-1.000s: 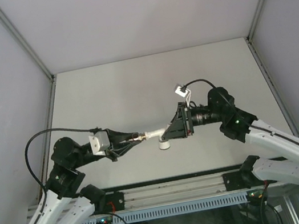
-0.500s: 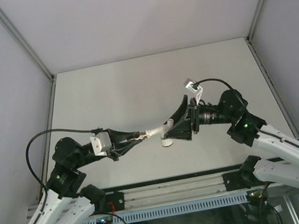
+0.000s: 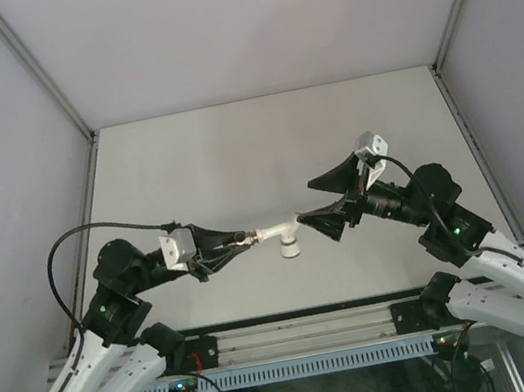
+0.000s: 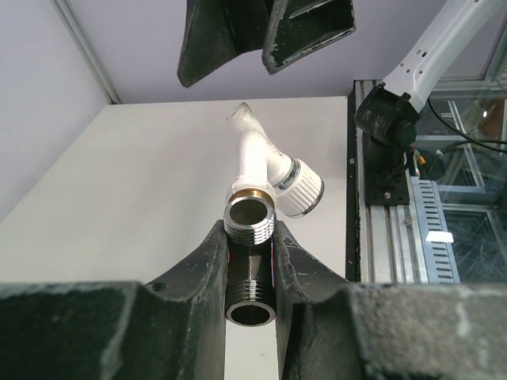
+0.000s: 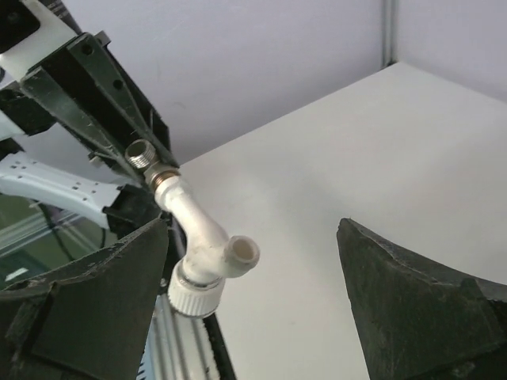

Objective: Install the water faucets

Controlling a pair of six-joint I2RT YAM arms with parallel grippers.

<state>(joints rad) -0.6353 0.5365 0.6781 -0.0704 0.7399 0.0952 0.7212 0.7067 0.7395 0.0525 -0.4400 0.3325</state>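
Note:
The water faucets hang joined together above the table. My left gripper [image 3: 240,241] [image 4: 249,232] is shut on the short dark-grey metal fitting [image 4: 250,279] [image 3: 247,240]. Its threaded end [image 5: 142,154] carries the white bent tap [image 3: 276,231] [image 4: 258,158] [image 5: 196,229], whose ribbed white knob [image 3: 289,247] points down. My right gripper [image 3: 307,200] [image 5: 253,227] stands open just right of the tap's spout. Its fingers [image 4: 230,39] hold nothing and do not touch the tap.
The pale table [image 3: 234,150] is walled at the back and on both sides. An aluminium rail [image 3: 296,332] with the arm bases runs along its near edge. The right arm's base [image 4: 388,119] shows in the left wrist view.
My right gripper has opened, let go of the white tap and drawn back to the right. The left gripper has kept still, holding the fitting with the tap on it.

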